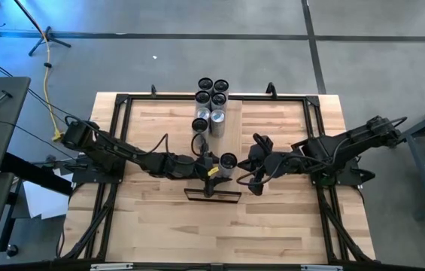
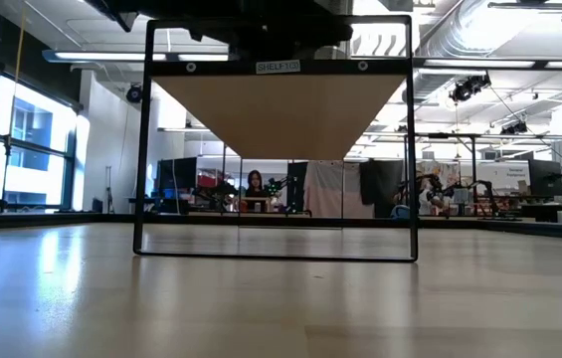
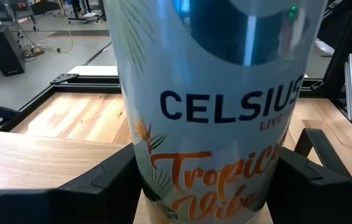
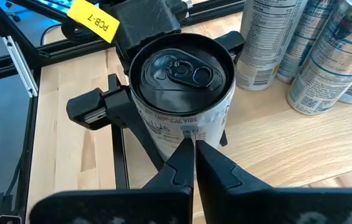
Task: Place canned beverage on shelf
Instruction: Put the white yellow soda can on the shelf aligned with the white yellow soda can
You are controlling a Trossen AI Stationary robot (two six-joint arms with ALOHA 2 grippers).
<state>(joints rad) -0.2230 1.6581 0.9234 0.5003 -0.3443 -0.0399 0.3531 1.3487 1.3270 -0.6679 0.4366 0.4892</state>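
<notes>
Fingers of the left gripper (image 4: pixel 163 102) are clamping both sides of a Celsius can (image 4: pixel 182 93), holding it upright over the near end of the shelf (image 4: pixel 275 134), approx. at table centre in the high view. L. wrist view is showing the can's (image 3: pixel 210 118) wall filling the frame between the two dark fingers (image 3: pixel 110 180); whether its base is touching the wood can't be told. Right gripper (image 4: pixel 194 149) is sitting fully shut, fingertips pressed together, pointing at the can's right side, just beside it, poss. touching.

Can is looking white/silver w/ dark "CELSIUS" lettering, orange "Tropical Vibe" script, leaf artwork, dark top w/ pull tab unopened.

Count in the high view: one held can (image 1: pixel 228 161), plus seven more cans (image 1: pixel 214 96) standing in a cluster on the shelf's (image 1: pixel 231 120) far half; two arms.

Low view is showing a black metal frame (image 2: pixel 144 149) labelled "SHELF", w/ the pale board's underside (image 2: pixel 281 114) above; a person (image 2: pixel 256 185) is sitting far back in the room.
</notes>
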